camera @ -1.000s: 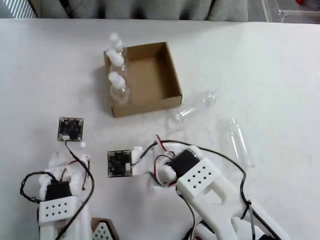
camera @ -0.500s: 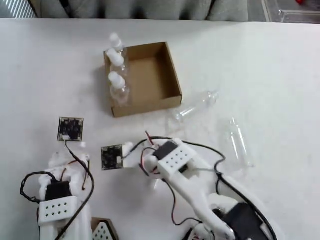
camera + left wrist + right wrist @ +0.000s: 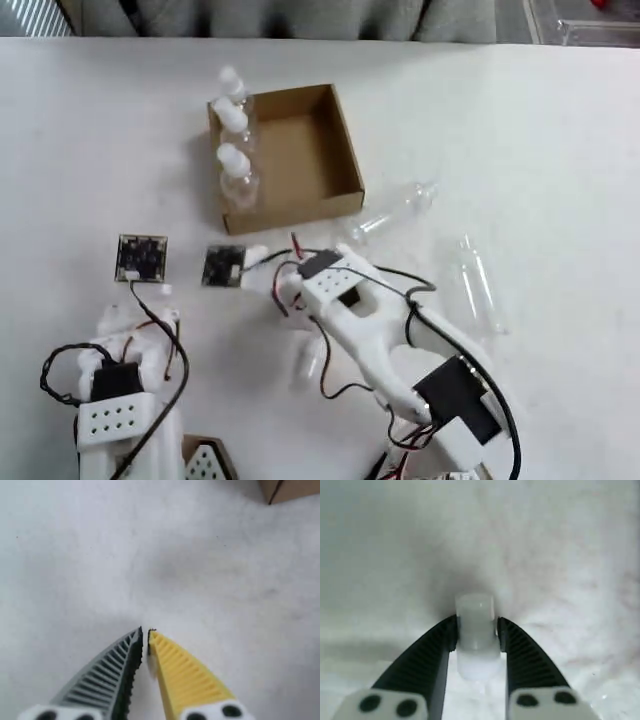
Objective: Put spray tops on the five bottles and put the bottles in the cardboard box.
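Clamping spray top [image 3: 476,625]: R fingers [image 3: 427,660], its axis along them; L fingers [image 3: 117,670] touching.

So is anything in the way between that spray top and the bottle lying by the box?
Nothing visible. The right gripper holds the spray top, and only bare table lies between it and that bottle.
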`<state>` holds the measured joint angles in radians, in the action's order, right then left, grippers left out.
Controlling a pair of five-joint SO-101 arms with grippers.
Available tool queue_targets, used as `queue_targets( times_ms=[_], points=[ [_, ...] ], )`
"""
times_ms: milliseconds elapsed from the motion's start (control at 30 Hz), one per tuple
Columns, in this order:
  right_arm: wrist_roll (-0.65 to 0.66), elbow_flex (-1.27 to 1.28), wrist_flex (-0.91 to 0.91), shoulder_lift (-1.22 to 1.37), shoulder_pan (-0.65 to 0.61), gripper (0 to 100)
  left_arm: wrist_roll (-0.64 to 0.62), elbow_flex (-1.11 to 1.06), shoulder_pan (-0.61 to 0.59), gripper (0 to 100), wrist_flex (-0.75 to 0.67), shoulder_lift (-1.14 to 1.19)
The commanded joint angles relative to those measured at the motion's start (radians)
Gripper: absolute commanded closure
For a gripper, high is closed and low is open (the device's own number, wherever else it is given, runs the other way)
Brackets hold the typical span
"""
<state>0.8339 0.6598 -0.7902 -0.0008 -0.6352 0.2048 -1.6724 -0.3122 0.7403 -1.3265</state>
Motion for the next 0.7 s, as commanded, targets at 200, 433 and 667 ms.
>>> queue_targets(
  times_ms=[200,433,667],
  points=[
    [-0.311,-0.199,-0.246,-0.232,0.154,98.4,0.011,0.008,-0.008,98,-0.032,-0.013],
    [-0.763,-0.322,-0.414,-0.348,0.211,98.4,0.011,0.008,-0.008,98,-0.032,-0.013],
    [-0.922,-0.411,-0.452,-0.349,0.191,98.4,0.011,0.008,-0.008,98,-0.032,-0.013]
  ],
)
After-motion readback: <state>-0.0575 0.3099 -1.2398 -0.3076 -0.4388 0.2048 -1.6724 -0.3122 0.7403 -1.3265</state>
